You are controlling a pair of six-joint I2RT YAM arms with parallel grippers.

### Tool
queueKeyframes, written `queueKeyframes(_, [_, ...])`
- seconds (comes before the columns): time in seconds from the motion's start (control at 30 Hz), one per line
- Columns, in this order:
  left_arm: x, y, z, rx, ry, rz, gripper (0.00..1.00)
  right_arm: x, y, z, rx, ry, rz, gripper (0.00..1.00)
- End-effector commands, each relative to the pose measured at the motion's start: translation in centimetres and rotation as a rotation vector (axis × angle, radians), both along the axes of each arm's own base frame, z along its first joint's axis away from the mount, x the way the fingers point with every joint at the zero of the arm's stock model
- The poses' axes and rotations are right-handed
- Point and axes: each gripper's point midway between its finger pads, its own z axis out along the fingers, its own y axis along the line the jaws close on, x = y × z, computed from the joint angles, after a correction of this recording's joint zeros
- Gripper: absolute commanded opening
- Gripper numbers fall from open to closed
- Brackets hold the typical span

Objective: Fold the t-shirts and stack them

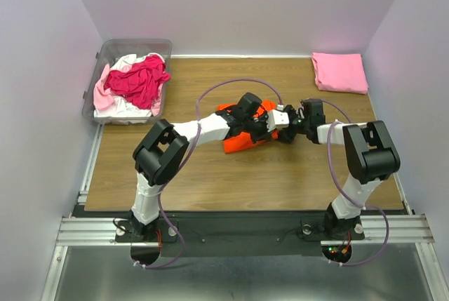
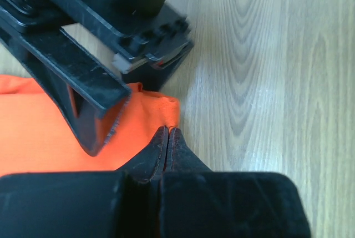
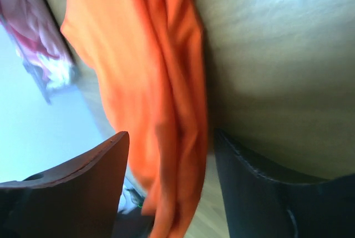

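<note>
A bright orange t-shirt (image 1: 238, 138) lies partly folded and bunched in the middle of the table. My left gripper (image 1: 272, 121) is at its right edge. In the left wrist view its jaws (image 2: 168, 130) are pressed together on a corner of the orange cloth (image 2: 44, 132). My right gripper (image 1: 290, 131) meets it from the right. Its jaws stand open around a hanging fold of the orange shirt (image 3: 166, 82), with the gripper (image 3: 172, 138) straddling it. A light pink t-shirt (image 1: 339, 71) lies folded at the back right.
A clear plastic bin (image 1: 112, 50) at the back left holds a magenta shirt (image 1: 140, 80) on top of white and pale pink ones. The right gripper's black body (image 2: 111, 33) sits close above the left fingers. Bare wood (image 1: 210, 175) lies in front of the orange shirt.
</note>
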Motion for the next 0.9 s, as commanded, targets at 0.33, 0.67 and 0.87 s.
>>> queueKeyframes(0.33, [0.0, -1.2, 8.0, -0.167, -0.053, -0.036, 0.0, 8.0, -0.5, -1.0, -0.035, -0.084, -0.152, 0.59])
queueKeyframes(0.67, [0.8, -1.3, 7.7, -0.157, -0.049, -0.012, 0.01, 9.5, 0.6, -1.7, -0.12, -0.182, -0.084, 0.18])
queueKeyframes(0.87, [2.7, 2.0, 9.3, -0.12, 0.037, 0.09, 0.32, 11.9, -0.4, 1.7, -0.36, -0.389, 0.089, 0.01])
